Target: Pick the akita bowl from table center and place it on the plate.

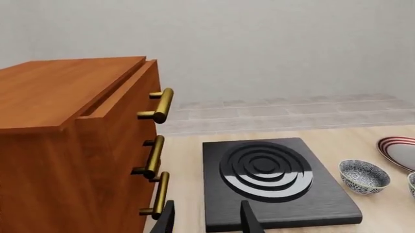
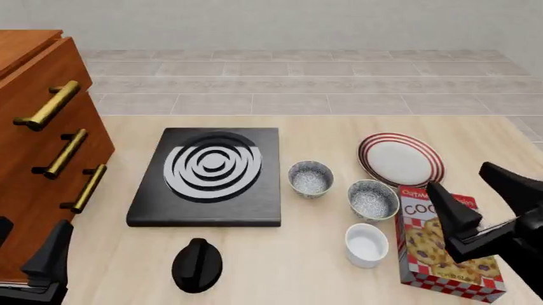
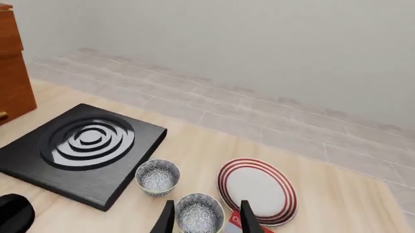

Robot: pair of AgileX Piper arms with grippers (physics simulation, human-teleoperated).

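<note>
The akita bowl [image 2: 311, 178] is seen standing upright at the table's [image 2: 322, 279] middle, just beside the right edge of the black burner slab [image 2: 208, 178] and well apart from both arms; being round, it offers no long axis to align with. The plate [image 2: 400, 159] lies farther right and a little deeper on the table, with the paler near-twin bowl [image 2: 372, 199] set between the akita bowl and the cookie box [image 2: 441, 244], and a white cup [image 2: 367, 245] nearer still. The right gripper [image 2: 488, 203] is held above the cookie box with its jaws spread and nothing between them, and it is judged the nearer arm: the akita bowl lies forward and to its left, past the twin bowl. In the right wrist view the fingers frame the twin bowl [image 3: 199, 212] rather than the akita bowl [image 3: 157, 176], so a leftward shift is judged necessary. The left gripper [image 1: 206, 218] is also parted and empty, by the wooden drawer cabinet [image 1: 71, 145]. Both grippers are cut off at the frame edges, and the twin's far rim is cropped in the left wrist view
</note>
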